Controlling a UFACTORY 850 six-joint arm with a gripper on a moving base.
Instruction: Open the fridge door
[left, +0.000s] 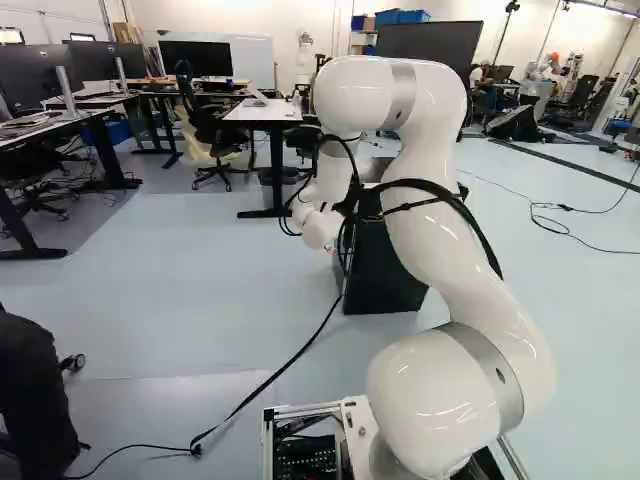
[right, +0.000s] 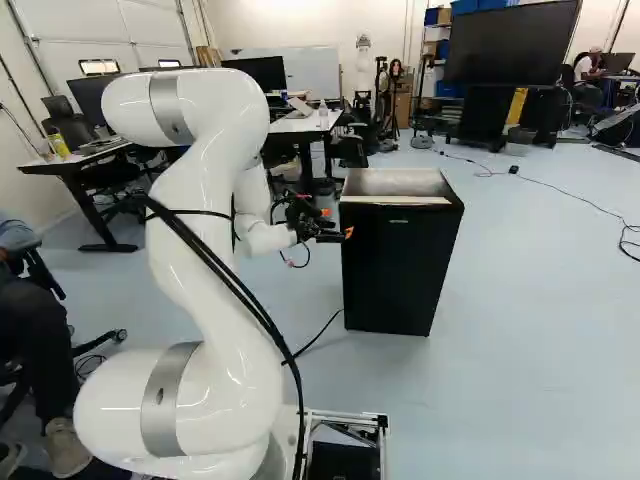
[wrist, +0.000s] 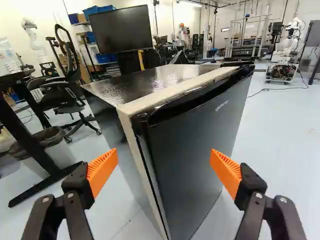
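Note:
The gripper (right: 330, 230) is at the left upper edge of the black fridge (right: 400, 265) in the right base view. In the wrist view the fridge door (wrist: 200, 145) stands ahead of the gripper (wrist: 164, 167), whose orange-padded fingers are wide apart with nothing gripped. The door's near vertical edge and the pale seam beside it lie ahead, between the two fingers. A dark recess (wrist: 185, 102) runs along the door's top. The door looks shut against the cabinet. In the left base view the arm partly hides the fridge (left: 385, 270).
A desk (left: 265, 112) stands beyond the fridge, with a bin (wrist: 50, 142) beneath it and an office chair (wrist: 65, 95) nearby. A cable (left: 270, 382) crosses the floor ahead of the base. A seated person is at the left of both base views.

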